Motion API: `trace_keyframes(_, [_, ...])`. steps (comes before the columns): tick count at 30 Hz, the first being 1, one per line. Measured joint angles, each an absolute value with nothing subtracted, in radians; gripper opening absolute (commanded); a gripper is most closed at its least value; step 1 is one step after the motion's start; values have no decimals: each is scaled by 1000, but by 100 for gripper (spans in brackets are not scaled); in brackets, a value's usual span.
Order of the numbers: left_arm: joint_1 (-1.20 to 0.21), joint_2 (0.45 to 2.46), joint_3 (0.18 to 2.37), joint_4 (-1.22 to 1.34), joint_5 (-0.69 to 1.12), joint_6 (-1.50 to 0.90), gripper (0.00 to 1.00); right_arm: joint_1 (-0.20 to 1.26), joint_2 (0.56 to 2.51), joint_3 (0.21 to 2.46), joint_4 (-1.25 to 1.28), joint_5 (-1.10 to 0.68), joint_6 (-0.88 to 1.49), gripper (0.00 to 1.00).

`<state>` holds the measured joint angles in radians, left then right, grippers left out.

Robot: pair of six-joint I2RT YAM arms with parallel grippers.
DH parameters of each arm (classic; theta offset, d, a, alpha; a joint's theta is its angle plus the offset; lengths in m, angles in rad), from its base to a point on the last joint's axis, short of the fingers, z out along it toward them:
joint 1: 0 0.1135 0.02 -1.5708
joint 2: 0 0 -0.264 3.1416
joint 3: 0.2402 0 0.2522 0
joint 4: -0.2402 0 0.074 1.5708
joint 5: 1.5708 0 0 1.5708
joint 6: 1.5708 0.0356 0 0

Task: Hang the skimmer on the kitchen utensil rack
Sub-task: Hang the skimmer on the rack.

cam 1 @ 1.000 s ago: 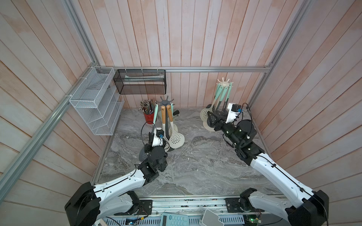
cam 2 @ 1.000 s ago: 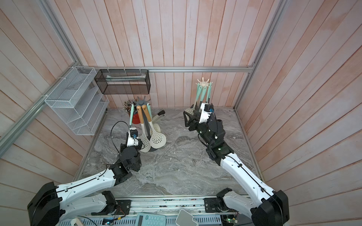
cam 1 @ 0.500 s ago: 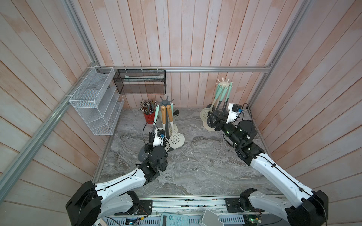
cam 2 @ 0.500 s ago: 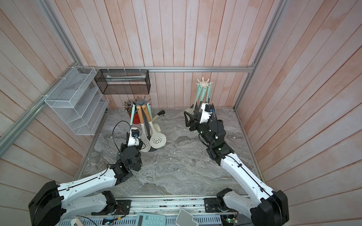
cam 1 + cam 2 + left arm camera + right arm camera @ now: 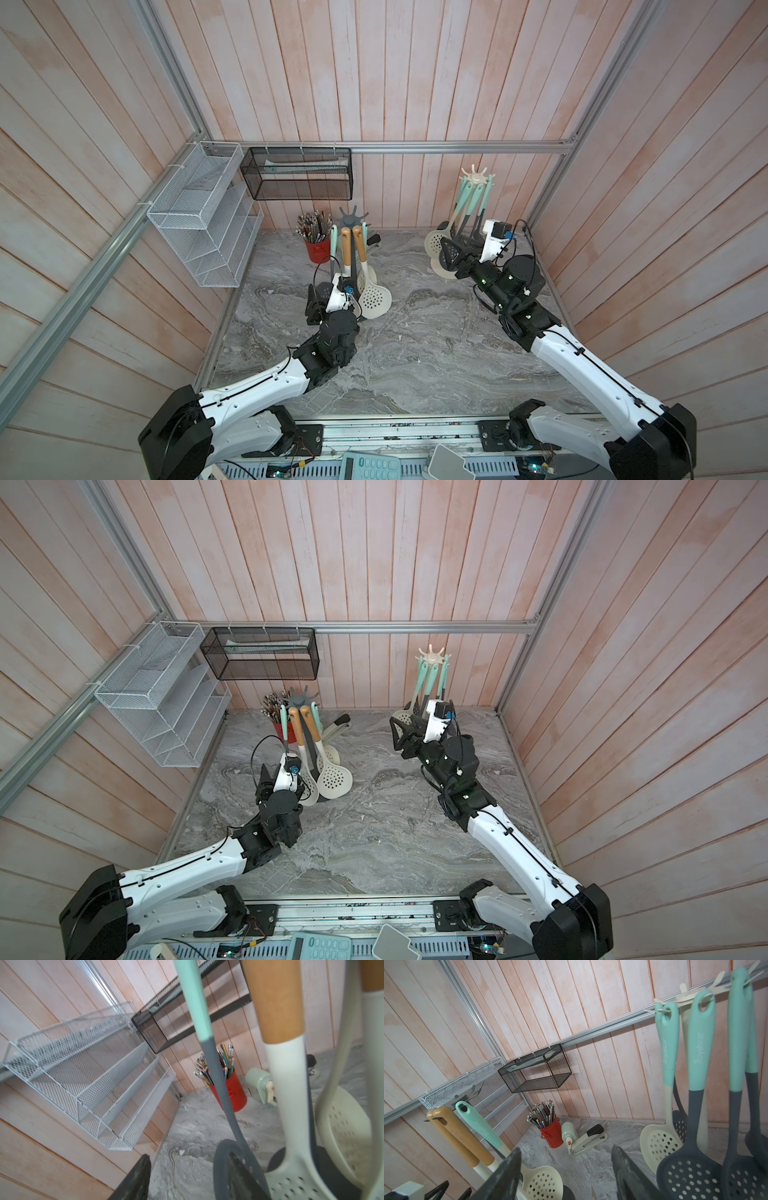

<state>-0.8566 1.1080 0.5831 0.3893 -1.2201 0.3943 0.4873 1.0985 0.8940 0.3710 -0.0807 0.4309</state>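
Hanging skimmers (image 5: 689,1172) with "Royalstar" mint handles (image 5: 699,1047)

One grey utensil rack (image 5: 352,215), one cream utensil rack (image 5: 475,178), one white mesh basket (image 5: 195,232), one black mesh basket (image 5: 297,187), one red pencil cup (image 5: 318,252), one stapler (image 5: 588,1140).

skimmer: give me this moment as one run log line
skimmer: hanging on grey rack | left claw: open beside skimmer head, empty | right claw: open, empty, by cream rack
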Motion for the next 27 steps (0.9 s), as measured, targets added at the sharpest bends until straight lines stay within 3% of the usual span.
trace_keyframes(8, [-850,1003,637,185,-1176,208,100,487,1100,894,371,-81,425,78])
trace_keyframes(16, [-776,822,649,-23,-1011,-1,100,487,1131,894,339,-81,387,98])
trace_keyframes(27, [-635,783,685,-204,-786,-155,100,483,1126,847,313,-84,320,98])
